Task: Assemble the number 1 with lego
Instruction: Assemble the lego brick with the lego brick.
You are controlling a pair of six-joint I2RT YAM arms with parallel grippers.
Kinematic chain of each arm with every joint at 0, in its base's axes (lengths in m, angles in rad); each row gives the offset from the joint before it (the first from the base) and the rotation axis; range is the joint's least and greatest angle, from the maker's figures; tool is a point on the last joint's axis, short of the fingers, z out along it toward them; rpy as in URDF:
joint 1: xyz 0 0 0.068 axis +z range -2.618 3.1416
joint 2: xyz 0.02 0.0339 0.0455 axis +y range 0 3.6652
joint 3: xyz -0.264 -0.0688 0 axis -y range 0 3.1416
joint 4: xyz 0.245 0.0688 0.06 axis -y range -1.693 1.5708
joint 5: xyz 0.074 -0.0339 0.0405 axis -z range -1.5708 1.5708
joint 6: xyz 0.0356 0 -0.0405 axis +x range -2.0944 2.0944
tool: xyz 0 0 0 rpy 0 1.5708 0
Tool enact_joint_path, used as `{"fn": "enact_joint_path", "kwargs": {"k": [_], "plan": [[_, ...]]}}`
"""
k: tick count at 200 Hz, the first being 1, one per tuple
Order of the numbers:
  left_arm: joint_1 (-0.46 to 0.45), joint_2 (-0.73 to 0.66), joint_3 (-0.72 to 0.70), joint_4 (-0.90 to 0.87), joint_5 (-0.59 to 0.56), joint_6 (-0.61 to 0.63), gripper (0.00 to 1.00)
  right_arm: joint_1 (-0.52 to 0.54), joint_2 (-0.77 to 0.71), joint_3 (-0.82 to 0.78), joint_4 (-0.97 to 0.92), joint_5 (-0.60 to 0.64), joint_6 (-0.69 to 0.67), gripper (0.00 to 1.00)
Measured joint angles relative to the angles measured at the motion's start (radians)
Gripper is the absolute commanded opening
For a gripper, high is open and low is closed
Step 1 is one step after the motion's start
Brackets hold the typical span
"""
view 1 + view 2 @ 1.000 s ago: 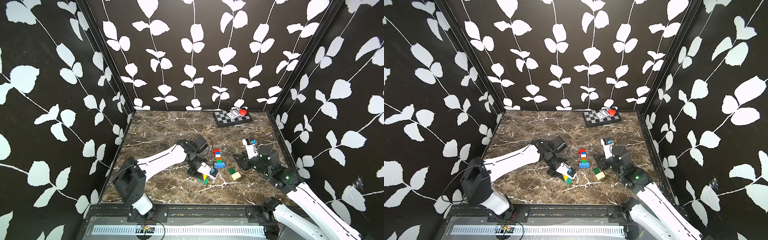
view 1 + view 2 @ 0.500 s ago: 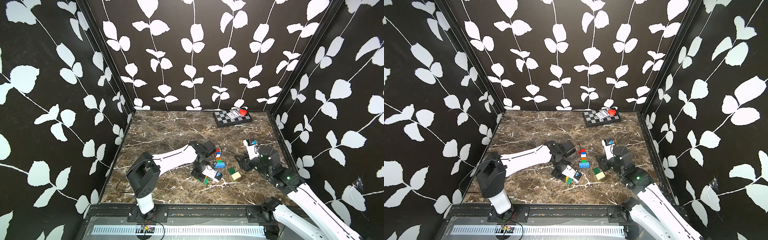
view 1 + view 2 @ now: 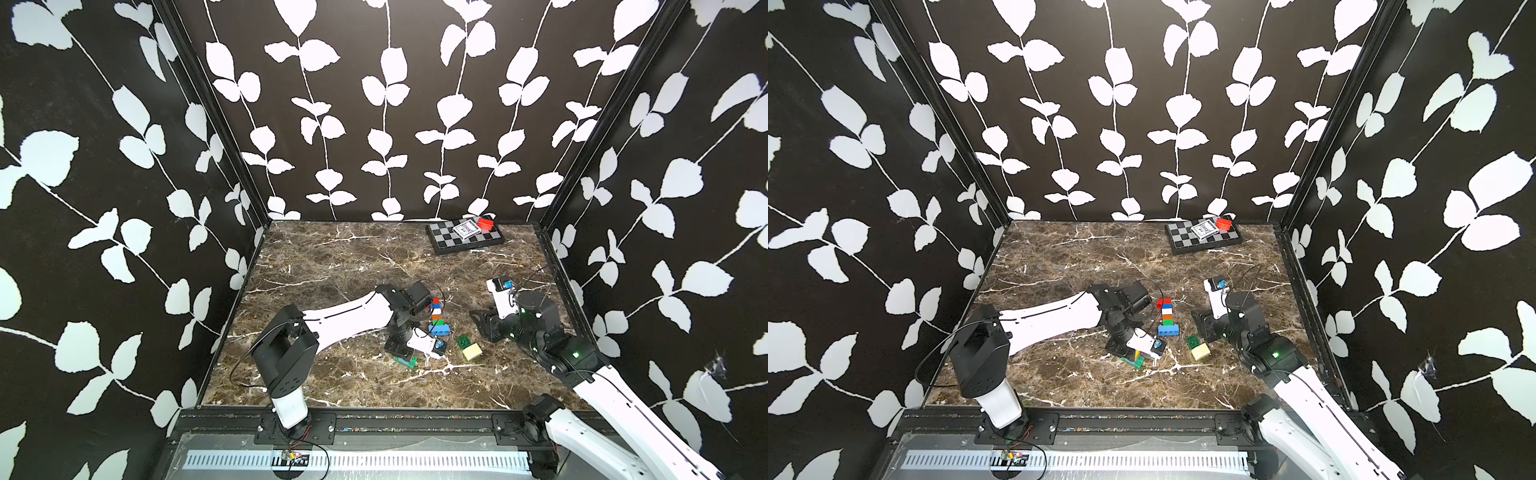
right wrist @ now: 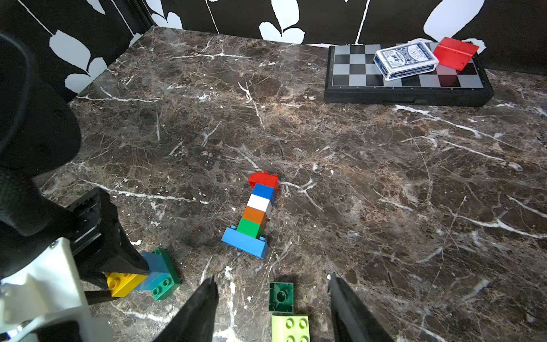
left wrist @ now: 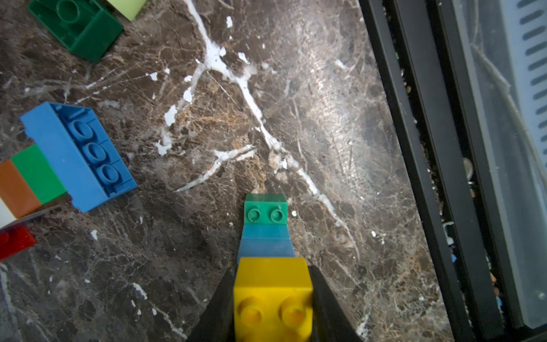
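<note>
Nearest, by the front edge of the marble tabletop (image 4: 384, 177): my left gripper (image 5: 272, 281), clenched on the yellow end of a yellow-blue-green stub (image 5: 266, 237); the green end is left free, I judge, for joining. Next: dark green brick (image 4: 281, 297), hollow side up, with lime brick (image 4: 290, 327) just beside. My right gripper (image 4: 272, 282) hangs over them, jaws apart and empty, probably lined up for a pick. Mid-table: lego column (image 4: 257, 207), red-blue-white-orange-green on a blue oblong base (image 4: 245, 242), lying flat. Far right corner: chessboard (image 4: 408, 94) bearing a card deck (image 4: 405, 59), out of the way.
</note>
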Motion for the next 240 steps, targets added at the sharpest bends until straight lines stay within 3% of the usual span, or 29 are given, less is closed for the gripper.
{"fn": "enact_joint_path", "kwargs": {"k": [79,140,240], "plan": [[0.000,-0.006,-0.005,0.011,-0.023,-0.009,0.23,-0.001,0.006,0.000,-0.007,-0.019,0.000,0.60],[0.000,-0.094,-0.018,0.014,-0.019,-0.004,0.25,-0.001,0.008,0.000,-0.011,-0.023,0.000,0.60],[-0.007,-0.034,-0.017,-0.002,-0.050,0.004,0.25,-0.005,0.006,0.000,-0.009,-0.025,-0.002,0.60]]}}
